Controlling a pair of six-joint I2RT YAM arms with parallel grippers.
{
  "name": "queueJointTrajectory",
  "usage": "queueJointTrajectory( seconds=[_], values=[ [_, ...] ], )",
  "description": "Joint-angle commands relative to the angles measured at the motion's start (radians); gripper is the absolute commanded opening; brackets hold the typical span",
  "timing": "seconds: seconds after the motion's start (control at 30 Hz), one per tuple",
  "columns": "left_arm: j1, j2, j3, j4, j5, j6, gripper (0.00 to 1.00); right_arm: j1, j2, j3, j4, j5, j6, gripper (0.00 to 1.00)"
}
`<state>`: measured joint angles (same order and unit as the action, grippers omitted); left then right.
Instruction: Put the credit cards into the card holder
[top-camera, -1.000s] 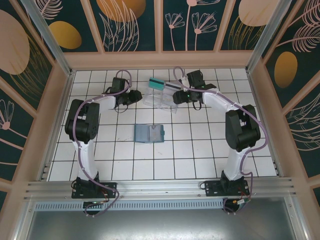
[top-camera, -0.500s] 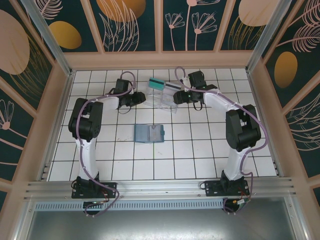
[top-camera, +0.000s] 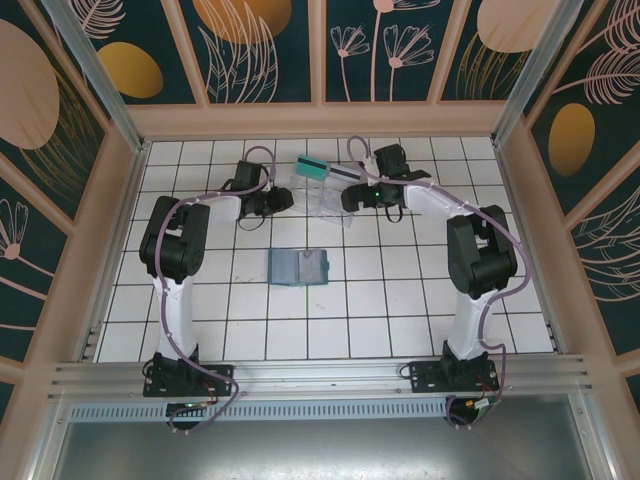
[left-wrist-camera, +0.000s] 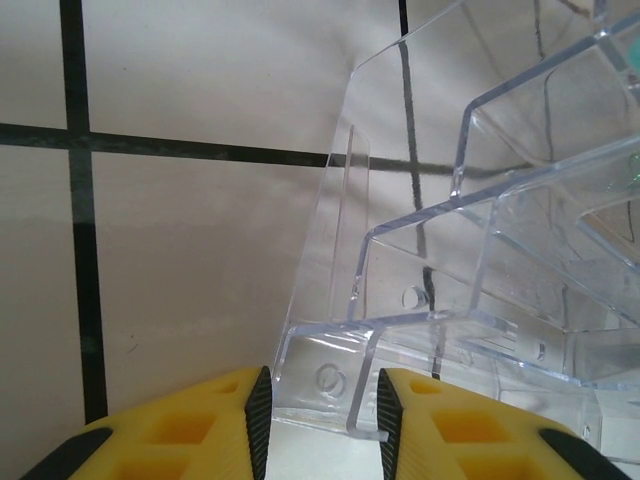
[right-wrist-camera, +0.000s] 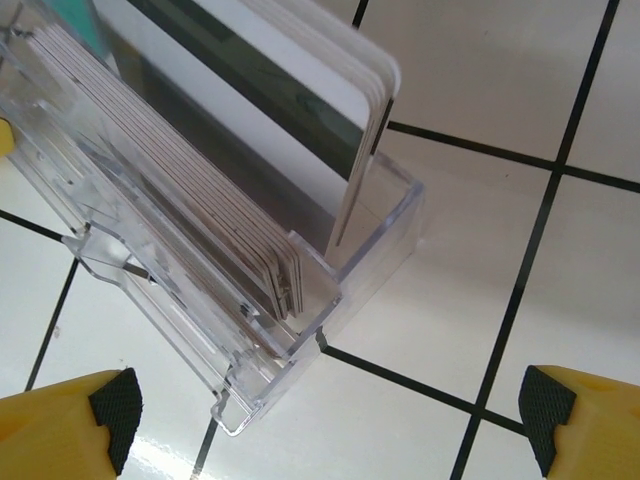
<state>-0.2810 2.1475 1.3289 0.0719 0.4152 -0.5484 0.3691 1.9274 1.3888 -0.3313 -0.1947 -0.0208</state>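
The right end effector (right-wrist-camera: 328, 405), jaws spread wide and holding nothing, hangs just before the clear tray (right-wrist-camera: 385, 235), where the credit cards (right-wrist-camera: 310, 75) stand on edge in its slots. The left end effector (left-wrist-camera: 322, 400) has its jaws drawn narrow about a corner of the tray, though whether they clamp it cannot be told. The card holder (top-camera: 299, 267) lies open on the table (top-camera: 380, 300), well apart from both and nearer the arms' bases.
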Motion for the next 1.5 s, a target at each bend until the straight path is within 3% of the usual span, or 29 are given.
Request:
queueJointTrajectory(
  seconds=[0.0, 0.53, 0.8, 1.1, 1.47],
  values=[
    [-0.003, 0.009, -0.04, -0.026, -0.007, 0.01, 0.35, 0.025, 0.025, 0.005, 0.031, 0.027, -0.013, 0.99],
    [-0.017, -0.02, -0.079, -0.011, 0.0, 0.001, 0.35, 0.034, 0.127, 0.068, 0.092, 0.13, 0.03, 0.96],
    [-0.018, -0.021, -0.083, -0.009, 0.004, 0.001, 0.34, 0.025, 0.064, 0.03, 0.172, 0.175, 0.062, 0.82],
    [-0.018, -0.028, -0.091, -0.007, 0.007, -0.002, 0.34, 0.017, 0.047, 0.038, 0.207, 0.133, 0.072, 0.75],
    [-0.018, -0.028, -0.086, -0.009, 0.01, -0.004, 0.34, 0.011, 0.056, 0.049, 0.21, 0.054, 0.063, 0.48]
  ],
)
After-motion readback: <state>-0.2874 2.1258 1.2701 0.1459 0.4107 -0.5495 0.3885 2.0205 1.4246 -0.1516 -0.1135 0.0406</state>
